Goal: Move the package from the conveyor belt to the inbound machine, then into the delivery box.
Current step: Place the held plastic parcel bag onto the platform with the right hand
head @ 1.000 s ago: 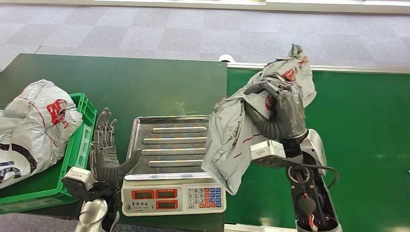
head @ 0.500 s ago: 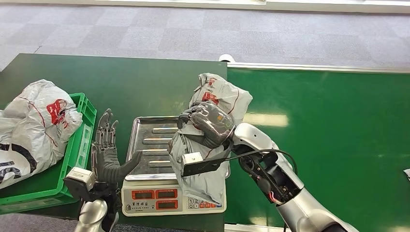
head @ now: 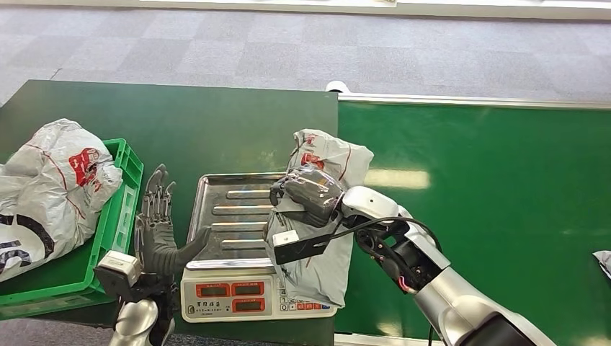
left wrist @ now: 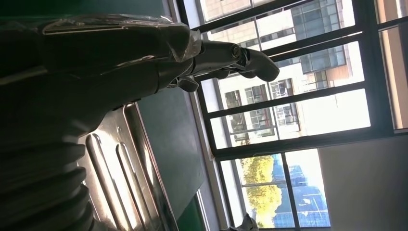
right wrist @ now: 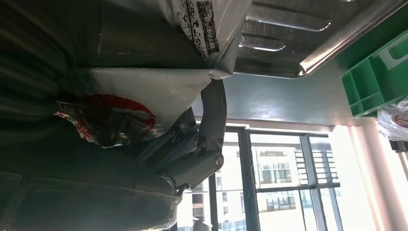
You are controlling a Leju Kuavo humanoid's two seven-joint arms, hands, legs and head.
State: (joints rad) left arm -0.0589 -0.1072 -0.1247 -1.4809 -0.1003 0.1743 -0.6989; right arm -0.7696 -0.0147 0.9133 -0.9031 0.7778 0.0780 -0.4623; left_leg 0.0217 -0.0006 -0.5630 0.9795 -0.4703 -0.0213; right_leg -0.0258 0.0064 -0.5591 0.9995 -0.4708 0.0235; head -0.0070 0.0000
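Grey package [head: 320, 216] clasped in right hand [head: 311, 193] fingers, draped over scale tray [head: 230, 216] at its 3 o'clock edge. Left hand [head: 155, 223] fingers spread wide, empty, at tray's 9 o'clock.

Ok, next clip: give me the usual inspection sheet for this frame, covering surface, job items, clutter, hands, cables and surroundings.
Surface: dark green table on the left, brighter green conveyor belt on the right.
Job items: grey package draped over the right edge of the scale's steel tray, part hanging over the keypad; green delivery box at left already holds a grey bag.
Clutter: a small pale thing at the far right edge of the belt, too cut off to identify.
Hands: right hand grips the package; left hand holds nothing, fingers apart, beside the tray.
Cables: black cable looped at the right wrist.
Surroundings: grey carpet tiles; windows in the wrist views.
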